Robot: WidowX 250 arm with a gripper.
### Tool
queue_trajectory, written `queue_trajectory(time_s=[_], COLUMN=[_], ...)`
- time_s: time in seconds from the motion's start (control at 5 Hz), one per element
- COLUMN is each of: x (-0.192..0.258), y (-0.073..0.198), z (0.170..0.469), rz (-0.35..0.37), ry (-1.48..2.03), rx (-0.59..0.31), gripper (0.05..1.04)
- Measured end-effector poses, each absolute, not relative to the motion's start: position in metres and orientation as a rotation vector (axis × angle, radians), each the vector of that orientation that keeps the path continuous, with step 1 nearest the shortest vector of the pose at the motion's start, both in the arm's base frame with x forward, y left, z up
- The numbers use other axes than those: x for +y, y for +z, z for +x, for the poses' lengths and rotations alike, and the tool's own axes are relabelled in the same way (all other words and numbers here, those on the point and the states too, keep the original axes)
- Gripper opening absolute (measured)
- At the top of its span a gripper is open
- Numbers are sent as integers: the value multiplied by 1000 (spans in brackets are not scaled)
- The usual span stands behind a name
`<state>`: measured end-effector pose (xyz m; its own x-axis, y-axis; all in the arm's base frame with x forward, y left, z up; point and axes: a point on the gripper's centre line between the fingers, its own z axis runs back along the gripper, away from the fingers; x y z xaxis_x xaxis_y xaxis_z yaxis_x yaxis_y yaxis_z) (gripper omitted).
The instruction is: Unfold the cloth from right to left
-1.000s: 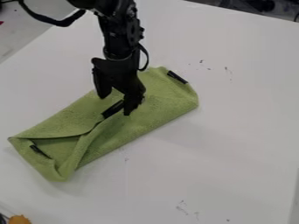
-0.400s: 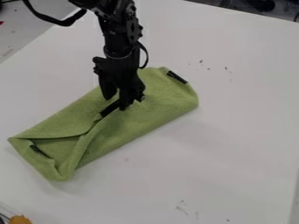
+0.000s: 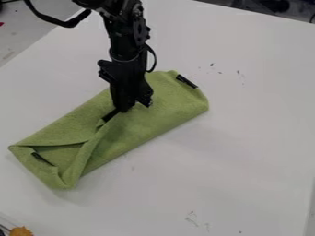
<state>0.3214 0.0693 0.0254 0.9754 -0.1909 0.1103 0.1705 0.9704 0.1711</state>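
At the near edge, between seven and eight o'clock, we see a cut-off orange thing (image 3: pixel 20 231) (we can't say what it is). Farther in, the green cloth (image 3: pixel 150 122) lies folded, slanting from eight to two o'clock, a dark strip (image 3: pixel 186 81) near its far end. The gripper (image 3: pixel 124 109) partly covers its middle, beside another dark strip, so the contact is hard for us to make out. Under it is a white table (image 3: pixel 234 152), faintly marked near six and one o'clock; beyond lie pale floor (image 3: pixel 21 27) between ten and eleven and dark, cut-off shapes (image 3: pixel 271 5) at one. Our gripper points down, fingers pressed together at the flap's edge; whether they pinch fabric, we cannot tell. Above, the arm (image 3: pixel 126 39) rises steeply, leaving between eleven and twelve.
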Motion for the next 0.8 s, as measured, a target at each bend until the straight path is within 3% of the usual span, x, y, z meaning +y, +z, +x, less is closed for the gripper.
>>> queue_trajectory(time_s=[0.2, 0.4, 0.6, 0.8], x=[70, 73, 73, 74], y=[25, 30, 30, 30], z=[321, 322, 322, 322], rz=[168, 187, 187, 189], ry=[-180, -170, -181, -190], rx=[-124, -110, -109, -109], gripper=[58, 77, 226, 487])
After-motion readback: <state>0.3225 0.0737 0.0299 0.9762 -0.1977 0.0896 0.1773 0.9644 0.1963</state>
